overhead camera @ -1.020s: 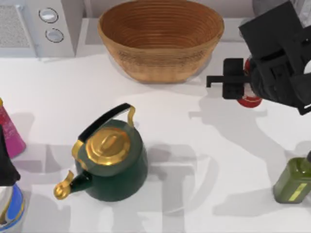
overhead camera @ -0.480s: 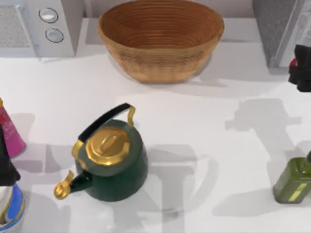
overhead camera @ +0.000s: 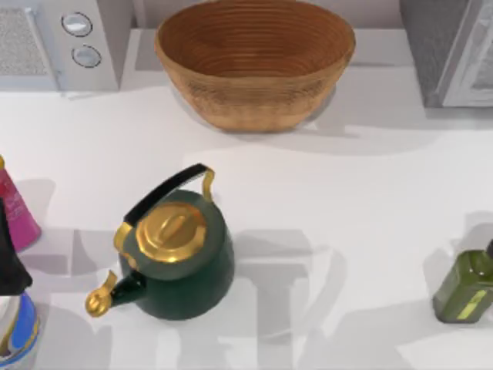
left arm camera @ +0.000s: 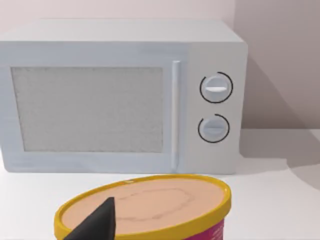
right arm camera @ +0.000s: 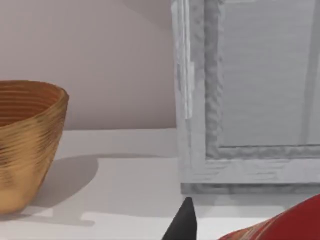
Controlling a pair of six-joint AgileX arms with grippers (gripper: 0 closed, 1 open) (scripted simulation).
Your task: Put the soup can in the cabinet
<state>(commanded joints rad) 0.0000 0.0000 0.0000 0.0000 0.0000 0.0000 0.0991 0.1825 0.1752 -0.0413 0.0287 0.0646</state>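
Red metal, a curved slice of the soup can (right arm camera: 285, 222), sits at the lower corner of the right wrist view beside one dark fingertip (right arm camera: 184, 220) of the right gripper, so the can looks to be carried in that hand, though whether the fingers are clamped on it I cannot tell from here. The change is plain from above: a second ago the right arm stood over the can near the wicker basket (overhead camera: 256, 62), half a second ago it was sliding off the right edge with a speck of red showing, and now arm and can are both gone from the white table (overhead camera: 347, 200). The wrist camera faces the grey cabinet (right arm camera: 250, 100), close and head-on, with the basket off to one side. I judge the can has been lifted and is being brought up to the cabinet, with the placing inside not yet done. The left arm waits at the table's left, its gripper over a yellow-rimmed tub (left arm camera: 150, 207) facing the microwave (left arm camera: 120, 95). The green kettle (overhead camera: 181, 258) and olive-green bottle (overhead camera: 464, 285) have not moved.
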